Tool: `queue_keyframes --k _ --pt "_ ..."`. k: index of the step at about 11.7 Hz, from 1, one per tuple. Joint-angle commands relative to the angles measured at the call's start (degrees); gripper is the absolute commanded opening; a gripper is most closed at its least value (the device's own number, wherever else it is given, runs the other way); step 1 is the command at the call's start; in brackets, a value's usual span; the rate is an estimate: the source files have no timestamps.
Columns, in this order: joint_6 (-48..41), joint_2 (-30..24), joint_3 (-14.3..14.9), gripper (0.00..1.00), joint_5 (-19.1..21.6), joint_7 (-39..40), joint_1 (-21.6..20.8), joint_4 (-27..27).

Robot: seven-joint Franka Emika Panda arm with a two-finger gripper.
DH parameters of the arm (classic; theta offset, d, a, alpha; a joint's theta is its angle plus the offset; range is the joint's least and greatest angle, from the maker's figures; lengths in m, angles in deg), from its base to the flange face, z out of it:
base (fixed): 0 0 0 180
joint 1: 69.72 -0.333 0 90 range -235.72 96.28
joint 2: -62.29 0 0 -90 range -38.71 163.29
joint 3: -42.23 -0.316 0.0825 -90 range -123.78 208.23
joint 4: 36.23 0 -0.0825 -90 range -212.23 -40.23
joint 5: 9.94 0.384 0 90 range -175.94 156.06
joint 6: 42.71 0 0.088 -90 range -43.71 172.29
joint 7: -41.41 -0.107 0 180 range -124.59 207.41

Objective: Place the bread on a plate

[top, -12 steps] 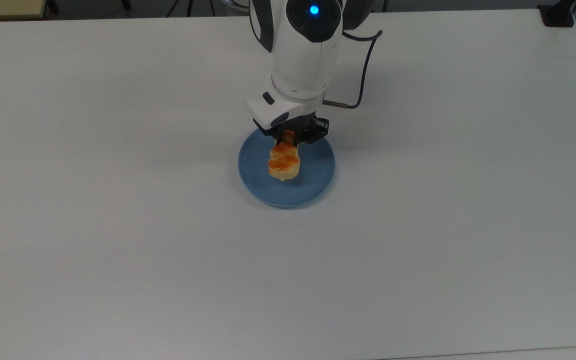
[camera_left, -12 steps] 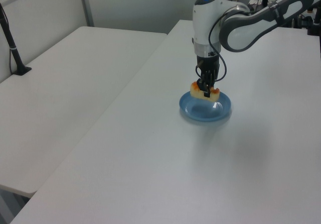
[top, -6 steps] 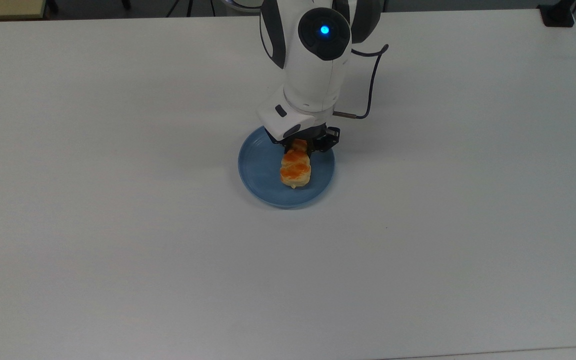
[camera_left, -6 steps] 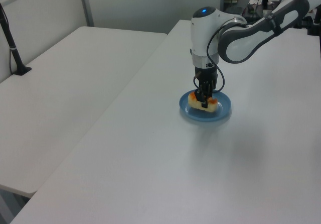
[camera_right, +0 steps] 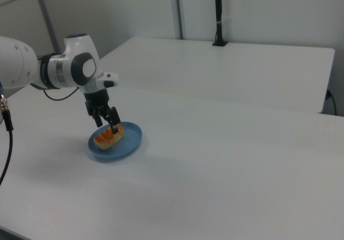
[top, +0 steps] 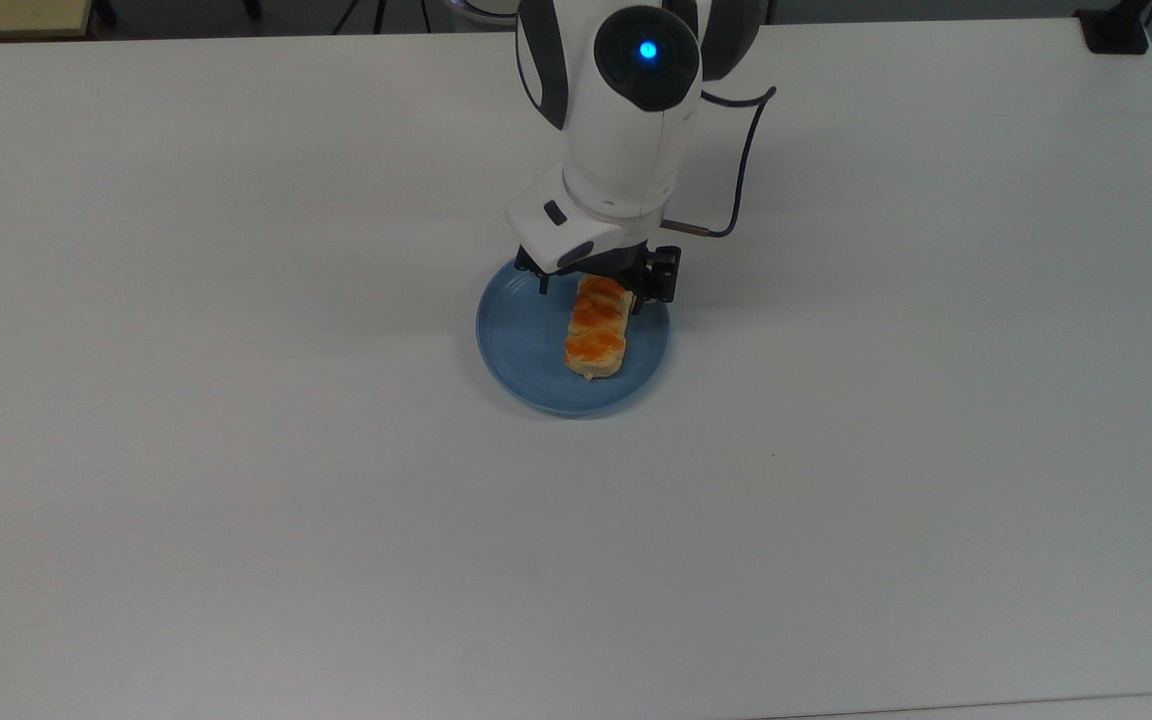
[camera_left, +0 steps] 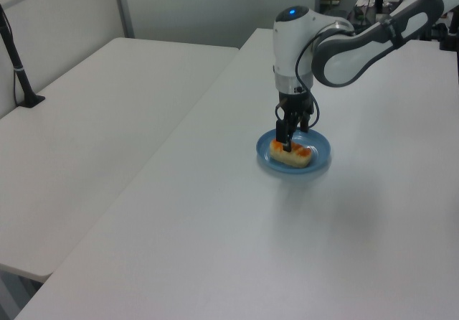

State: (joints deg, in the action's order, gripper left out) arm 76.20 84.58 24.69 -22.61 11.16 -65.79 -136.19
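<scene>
The jaws stand spread, one finger [camera_left: 289,135] on each side of the bread's [top: 597,326] far end and neither visibly pressing it. The bread lies flat on the plate [top: 518,340], directly below and between the jaws, its length running out from under them toward the bottom of the top view. Its three orange-brown bumps face up, and in the right view the bread [camera_right: 109,135] sits with its pale side turned toward the camera. The plate [camera_left: 320,153] rests on the white counter [top: 236,450] straight beneath the jaws, its rim reaching out past them on every side in the left view. The gripper [camera_left: 295,135] points straight down from the white arm [top: 626,130], which rises above the plate's far edge. A dark cable [top: 742,150] loops from the arm's wrist, up and to the side of the jaws in the top view. In the right view the gripper [camera_right: 105,118] hangs just over the bread's upper end.
</scene>
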Motion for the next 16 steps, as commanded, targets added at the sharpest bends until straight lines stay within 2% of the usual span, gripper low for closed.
queue_keyframes --k 1,3,4,6,9,10,13,15,16 --pt "-9.01 -9.95 0.75 1.00 0.10 -0.43 2.21 0.20" --pt "-16.91 -13.31 1.10 1.00 0.71 4.99 3.80 5.01" --pt "-21.22 -14.11 1.88 1.00 2.89 9.55 5.11 8.96" --pt "-28.96 -16.04 5.30 1.00 6.68 20.62 5.74 15.65" --pt "-31.46 -19.38 10.40 1.00 8.80 34.24 5.74 16.38" --pt "-31.02 -19.30 10.59 1.00 8.11 38.03 5.74 16.12" --pt "-25.51 -19.65 11.82 1.00 8.54 37.55 5.57 13.32" --pt "-21.63 -19.57 11.82 1.00 8.54 30.37 5.56 12.51" --pt "-22.05 -19.65 11.82 1.00 8.63 30.08 5.48 12.51"
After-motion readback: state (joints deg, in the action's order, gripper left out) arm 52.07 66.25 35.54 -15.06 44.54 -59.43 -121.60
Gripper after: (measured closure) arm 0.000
